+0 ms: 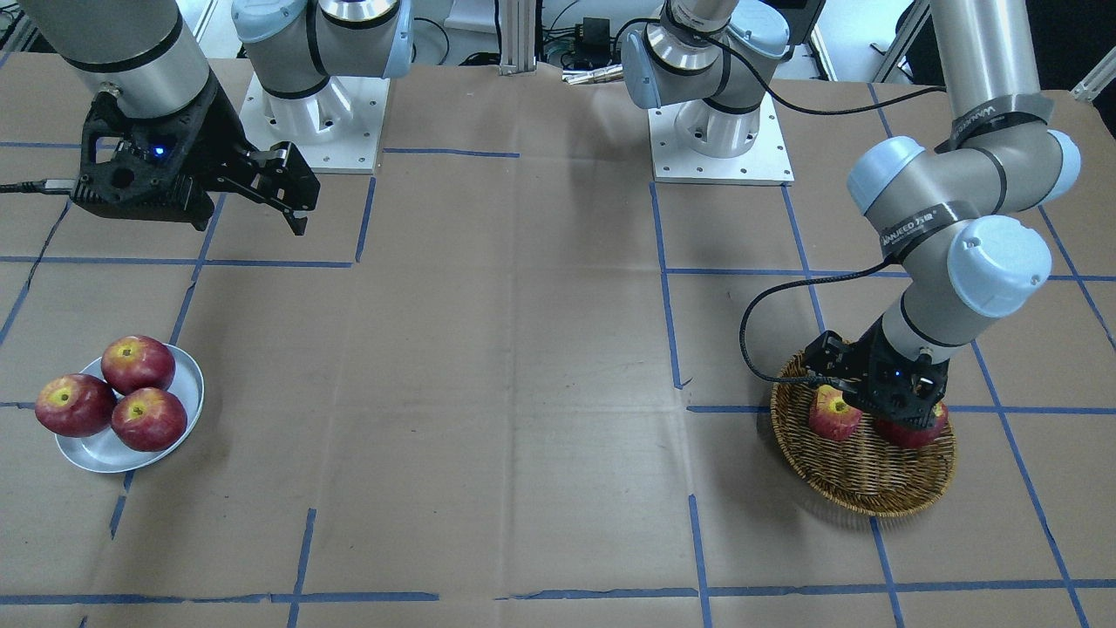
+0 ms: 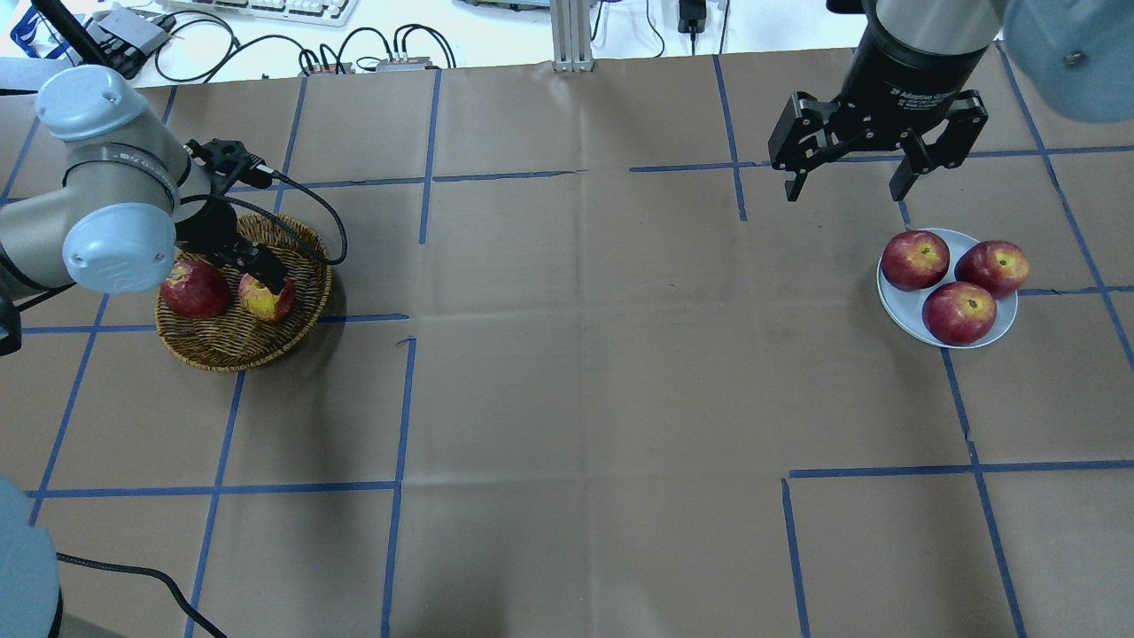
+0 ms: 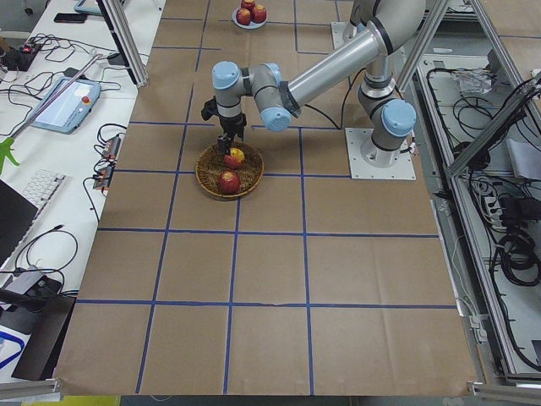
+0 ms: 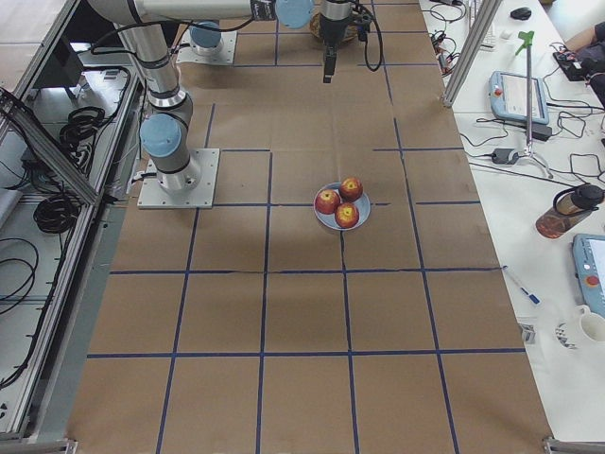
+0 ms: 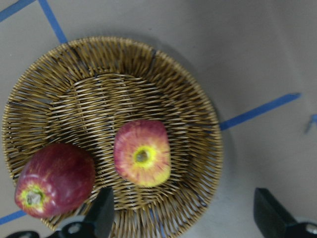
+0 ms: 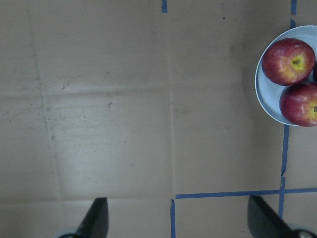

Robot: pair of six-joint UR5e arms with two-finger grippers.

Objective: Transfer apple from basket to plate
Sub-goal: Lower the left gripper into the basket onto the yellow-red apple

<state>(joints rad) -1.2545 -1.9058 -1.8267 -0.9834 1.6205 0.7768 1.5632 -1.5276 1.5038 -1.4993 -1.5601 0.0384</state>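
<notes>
The pale pinkish-red apple point(image 5: 142, 159) with a yellow patch around its stem lies in the wicker basket point(image 5: 99, 74), next to a darker red apple point(image 5: 54, 181). My left gripper point(image 5: 183, 218) hangs low over the basket, open and empty. The pale apple sits just ahead of the gap between its fingers. In the overhead view the apple point(image 2: 266, 299) and the basket point(image 2: 239, 354) are at the left. The white plate point(image 2: 899, 306) at the right holds three dark red apples. My right gripper point(image 2: 846, 190) is open and empty, raised short of the plate.
Brown paper with blue tape lines covers the table point(image 2: 567, 354). The two arm bases point(image 1: 314, 131) stand at the robot's edge. The left arm's cable point(image 2: 319, 213) loops over the basket's far side.
</notes>
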